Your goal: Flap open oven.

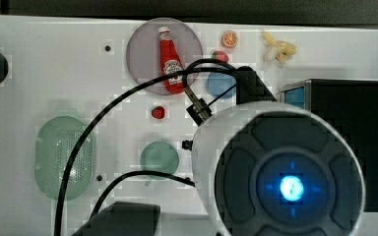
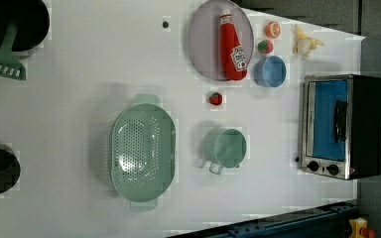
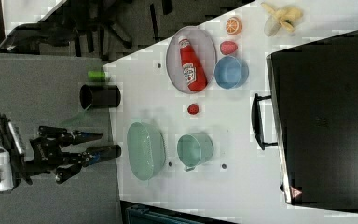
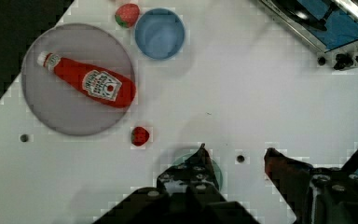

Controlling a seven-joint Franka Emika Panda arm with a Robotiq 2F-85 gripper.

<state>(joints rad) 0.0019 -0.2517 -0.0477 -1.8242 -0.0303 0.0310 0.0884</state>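
Oven [image 2: 342, 126] sits at the worktop [image 2: 79, 99] edge on the left view's right, door shut, blue glass and bar handle [image 2: 339, 121] facing the middle of the worktop, two knobs at one end of the front. Nearest neighbours: blue bowl [image 2: 270, 71] just off its corner, green cup [image 2: 225, 148] in front of the door but apart from it, ketchup bottle [image 2: 233, 47] lying on the grey plate [image 2: 206, 39], colander [image 2: 141, 151] further out. Hand [image 4: 235, 161] hangs high over the worktop, above the cup, fingers apart with nothing between them, well clear of the oven. Task not started, I'd say. For the step: line the hand up on the middle of the handle, approach from the door side, hook or pinch the bar, then pull out and down along the hinge arc. Off-centre pull risks sliding the whole oven; watch the cup on the way.
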